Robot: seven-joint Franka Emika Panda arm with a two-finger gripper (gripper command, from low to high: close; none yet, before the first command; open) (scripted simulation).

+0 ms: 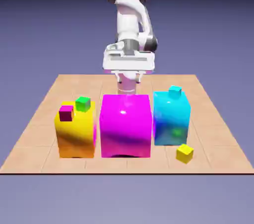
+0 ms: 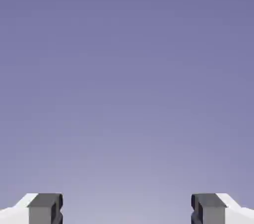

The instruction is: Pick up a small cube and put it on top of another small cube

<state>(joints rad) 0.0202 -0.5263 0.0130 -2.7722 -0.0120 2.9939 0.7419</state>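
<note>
In the exterior view, the tiny yellow cube (image 1: 184,153) rests on the table (image 1: 30,153) at about 4 o'clock from the tabletop's middle and 5 o'clock from the big cyan block (image 1: 171,119), near it but apart. It sits flat, turned askew to the table's edges, with one upright corner facing roughly 6 o'clock. Its sides look equal, so no long axis stands out. The tiny cyan cube (image 1: 175,90) sits atop the big cyan block, toward 12 o'clock. The gripper (image 2: 127,209) is released, its fingertips (image 2: 43,209) spread wide with nothing between them.
</note>
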